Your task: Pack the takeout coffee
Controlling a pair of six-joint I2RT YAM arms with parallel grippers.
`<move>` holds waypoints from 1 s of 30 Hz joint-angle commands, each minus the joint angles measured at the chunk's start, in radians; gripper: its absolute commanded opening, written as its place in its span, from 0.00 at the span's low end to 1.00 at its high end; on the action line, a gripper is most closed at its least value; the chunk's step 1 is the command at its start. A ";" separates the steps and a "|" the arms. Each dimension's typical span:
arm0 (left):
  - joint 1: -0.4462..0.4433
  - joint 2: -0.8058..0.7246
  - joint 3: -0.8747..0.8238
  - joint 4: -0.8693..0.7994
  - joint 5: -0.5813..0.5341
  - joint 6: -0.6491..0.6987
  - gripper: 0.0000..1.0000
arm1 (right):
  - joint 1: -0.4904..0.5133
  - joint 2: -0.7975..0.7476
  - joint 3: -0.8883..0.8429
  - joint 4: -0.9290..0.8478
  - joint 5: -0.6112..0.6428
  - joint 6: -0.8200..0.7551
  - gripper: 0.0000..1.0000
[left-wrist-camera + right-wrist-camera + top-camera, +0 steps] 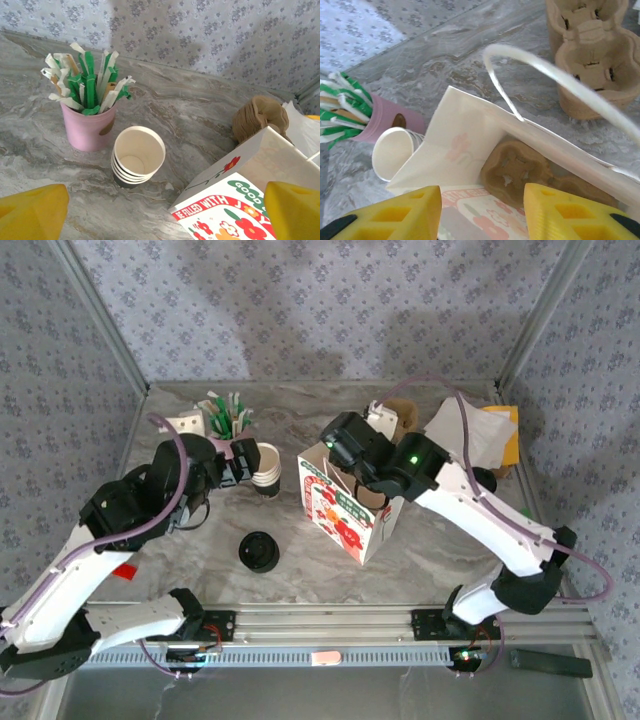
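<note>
The takeout coffee is out of view. A white paper bag [340, 512] printed with red flowers stands open mid-table. My right gripper [350, 453] hovers over its mouth, open, with nothing between its yellow fingers [405, 215]. Below them, inside the bag [465, 145], lies a brown cardboard cup carrier [520, 170]. My left gripper [240, 462] is wide open and empty, just left of a stack of lidless paper cups [267, 470]. In the left wrist view the stack [136, 157] stands ahead of the gripper [162, 212], and the bag [240, 200] is at the right.
A pink cup of green and white stirrers [87, 127] stands behind the cup stack. A pile of black lids [259, 551] lies in front of the cup stack. More brown carriers [592, 55] are stacked behind the bag, with white paper [480, 435] at the far right.
</note>
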 commanded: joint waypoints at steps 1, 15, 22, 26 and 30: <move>0.006 0.015 0.049 -0.009 0.038 0.065 1.00 | -0.005 -0.037 -0.004 0.027 -0.050 -0.132 0.51; 0.006 0.128 0.157 -0.051 0.129 0.101 1.00 | -0.038 -0.240 -0.095 0.034 -0.249 -0.518 0.52; 0.006 0.172 0.209 -0.070 0.122 0.117 1.00 | -0.046 -0.220 -0.056 0.005 -0.311 -0.613 0.52; 0.006 0.187 0.223 -0.078 0.121 0.116 1.00 | -0.046 -0.207 -0.041 -0.013 -0.313 -0.640 0.52; 0.006 0.195 0.225 -0.074 0.121 0.111 1.00 | -0.046 -0.202 -0.038 -0.016 -0.320 -0.661 0.52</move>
